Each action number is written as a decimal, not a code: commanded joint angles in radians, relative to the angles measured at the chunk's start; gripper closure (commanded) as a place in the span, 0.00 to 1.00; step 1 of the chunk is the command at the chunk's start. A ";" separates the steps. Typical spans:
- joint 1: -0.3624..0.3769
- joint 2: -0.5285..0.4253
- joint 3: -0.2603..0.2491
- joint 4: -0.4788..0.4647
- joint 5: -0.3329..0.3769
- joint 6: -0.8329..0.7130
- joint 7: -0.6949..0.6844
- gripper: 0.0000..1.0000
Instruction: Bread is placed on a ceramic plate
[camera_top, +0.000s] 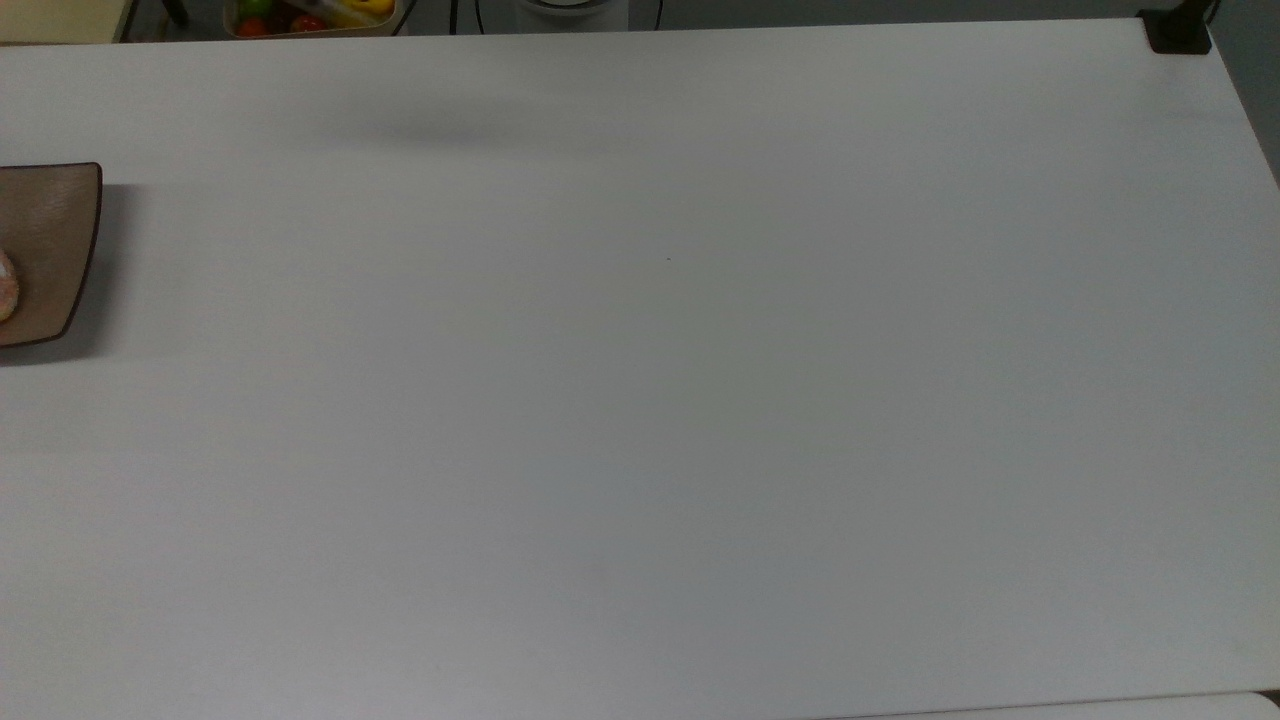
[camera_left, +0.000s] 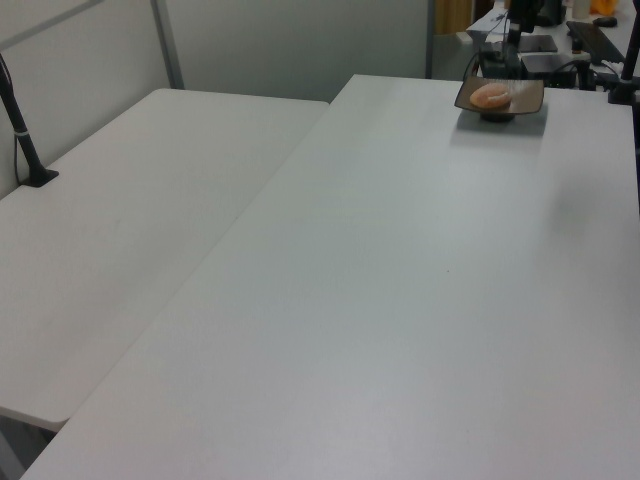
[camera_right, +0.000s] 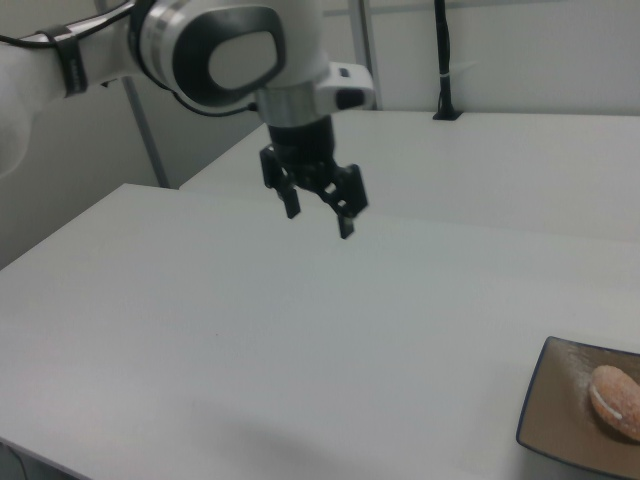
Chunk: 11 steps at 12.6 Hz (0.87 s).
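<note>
At the top view's left edge, the ceramic plate is seen cut off by the frame, lying flat on the white tabletop. A sliver of the bread is seen on it, right at the frame's border. Beyond the far edge of the tabletop, a container of red, green and yellow fruits is partly visible. A soft shadow is cast on the tabletop near that far edge, probably by the arm overhead.

Toward the left view's upper right, the plate is seen near the far end of the tabletop, with the bread resting inside it, well within the rim. A second white table is set alongside, at the left view's left, with a black post standing on it.

Across the right view, the pincer is held high above the tabletop, well apart from the plate at the right view's lower right corner. Its two fingers are spread apart and nothing is held between them. The bread is seen lying on the plate's glazed surface, orange-golden with a paler band along its side. From this arrangement the placing is judged complete: the bread is supported by the plate alone, and the pincer is likely kept raised and clear so that the bread is not disturbed.
</note>
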<state>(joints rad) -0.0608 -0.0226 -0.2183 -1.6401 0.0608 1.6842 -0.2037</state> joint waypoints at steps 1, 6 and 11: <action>0.018 -0.011 0.105 -0.007 -0.047 -0.015 0.157 0.00; 0.101 -0.011 0.161 -0.009 -0.058 0.012 0.234 0.00; 0.104 -0.008 0.223 -0.015 -0.044 0.008 0.244 0.00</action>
<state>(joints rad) 0.0393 -0.0204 -0.0117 -1.6414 0.0199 1.6846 0.0148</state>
